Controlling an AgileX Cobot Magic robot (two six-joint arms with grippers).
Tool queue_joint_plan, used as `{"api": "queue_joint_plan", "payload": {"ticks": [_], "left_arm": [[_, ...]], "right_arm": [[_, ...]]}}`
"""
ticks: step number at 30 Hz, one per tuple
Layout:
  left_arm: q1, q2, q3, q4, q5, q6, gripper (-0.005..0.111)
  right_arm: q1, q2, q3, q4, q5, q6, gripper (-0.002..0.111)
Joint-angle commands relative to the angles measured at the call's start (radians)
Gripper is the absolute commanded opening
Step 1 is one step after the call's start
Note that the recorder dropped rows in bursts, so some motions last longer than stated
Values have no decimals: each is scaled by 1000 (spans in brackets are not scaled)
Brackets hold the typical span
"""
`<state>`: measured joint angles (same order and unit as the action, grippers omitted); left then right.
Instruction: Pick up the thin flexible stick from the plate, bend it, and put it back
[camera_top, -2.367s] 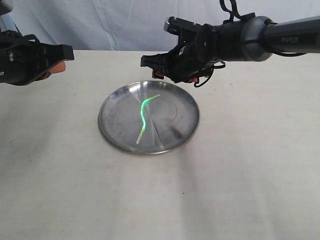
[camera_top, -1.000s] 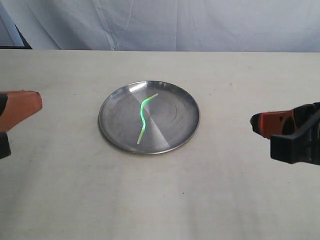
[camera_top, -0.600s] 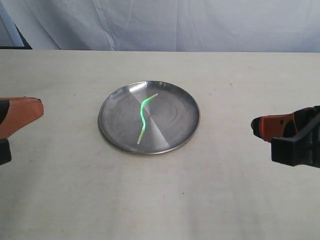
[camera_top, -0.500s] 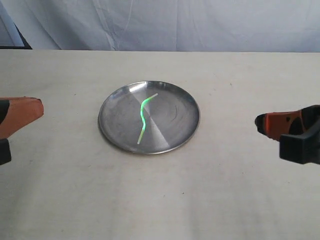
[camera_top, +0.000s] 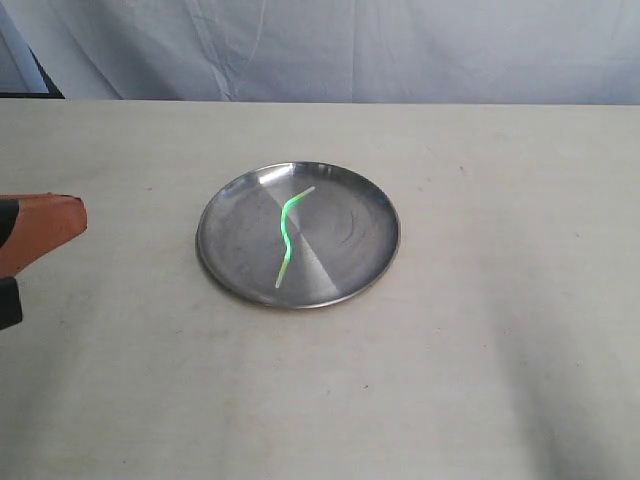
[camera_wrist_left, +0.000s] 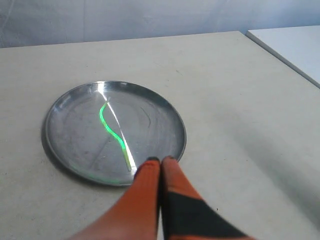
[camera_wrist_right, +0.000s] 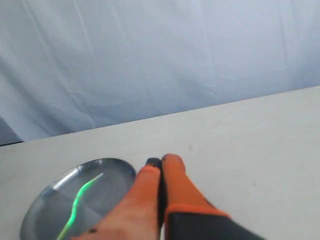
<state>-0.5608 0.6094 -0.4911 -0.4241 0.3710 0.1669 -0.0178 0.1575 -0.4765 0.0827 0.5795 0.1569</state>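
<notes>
Half a second ago the right tool (camera_wrist_right: 161, 164) showed at the right edge of the exterior view; now it is gone from there. Only its own wrist camera shows it, with both orange fingers pressed together, nothing between them, and the plate (camera_top: 350, 240) ahead of the tip. The left tool (camera_wrist_left: 160, 162) is likewise closed and empty. Its orange tip sits at the exterior view's left edge, over the table (camera_top: 480, 360), well apart from the plate and pointing toward it. The stick (camera_top: 284, 238) lies wavy and glowing green inside the plate.
</notes>
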Motion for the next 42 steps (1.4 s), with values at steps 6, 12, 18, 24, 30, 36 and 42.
{"api": "queue_joint_plan", "payload": {"ticks": [6, 12, 18, 24, 30, 36, 42], "left_arm": [[-4, -8, 3, -2, -5, 2, 0], [-4, -8, 3, -2, -5, 2, 0], [-4, -8, 3, -2, -5, 2, 0], [-4, -8, 3, -2, -5, 2, 0], [-4, -8, 3, -2, -5, 2, 0], [-4, -8, 3, -2, -5, 2, 0], [-4, -8, 3, -2, -5, 2, 0]], "right_arm": [[-21, -42, 205, -83, -221, 0, 0], [-21, -90, 410, -152, -323, 0, 0], [-21, -157, 476, -150, -273, 0, 0], [-21, -157, 476, -149, -272, -77, 0], [-21, -157, 476, -126, -272, -80, 0], [-21, -157, 476, -122, -272, -80, 0], [-21, -157, 476, -122, -272, -75, 0]]}}
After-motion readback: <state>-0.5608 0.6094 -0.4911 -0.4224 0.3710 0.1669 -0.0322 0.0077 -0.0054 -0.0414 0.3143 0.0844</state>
